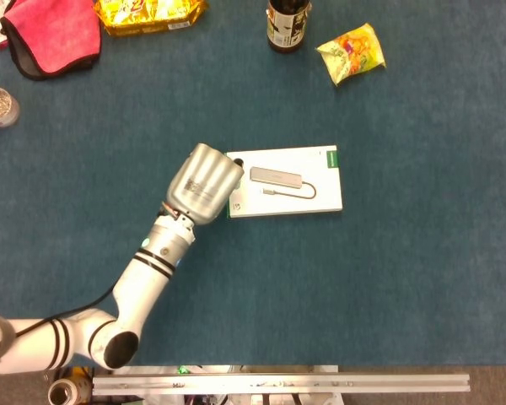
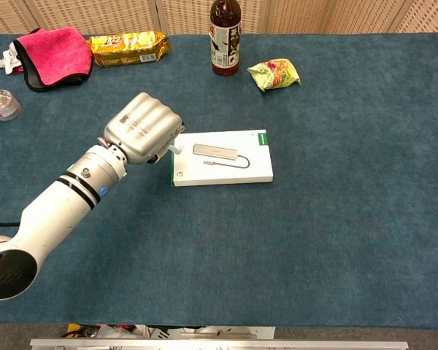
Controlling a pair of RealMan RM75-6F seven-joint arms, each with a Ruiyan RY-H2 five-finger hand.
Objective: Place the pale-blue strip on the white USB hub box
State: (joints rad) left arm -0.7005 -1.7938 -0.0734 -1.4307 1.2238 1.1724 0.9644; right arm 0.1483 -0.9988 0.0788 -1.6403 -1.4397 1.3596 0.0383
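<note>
Chest view — one left robot hand (image 2: 144, 128), one pale-blue strip (image 2: 177, 146), one white USB hub box (image 2: 223, 157)

- Matt, felt-like dark-blue cloth table covering (image 1: 422, 278).
- Smooth white cardboard USB hub box (image 1: 320, 201) with a green edge.
- Satin silver-grey plastic shell on the left hand (image 1: 204, 183).
- Glossy crinkled yellow foil snack bag (image 1: 352, 52).
- Soft pink fabric towel (image 1: 55, 34).
- Shiny dark glass bottle (image 2: 224, 36).

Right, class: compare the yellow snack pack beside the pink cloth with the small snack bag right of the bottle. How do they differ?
The yellow pack is long and flat; the small bag is short and puffy. The pack is mostly yellow; the bag mixes yellow-green with red. The pack lies beside the pink cloth; the bag lies apart from the bottle. Both rest at the table's far edge.
</note>
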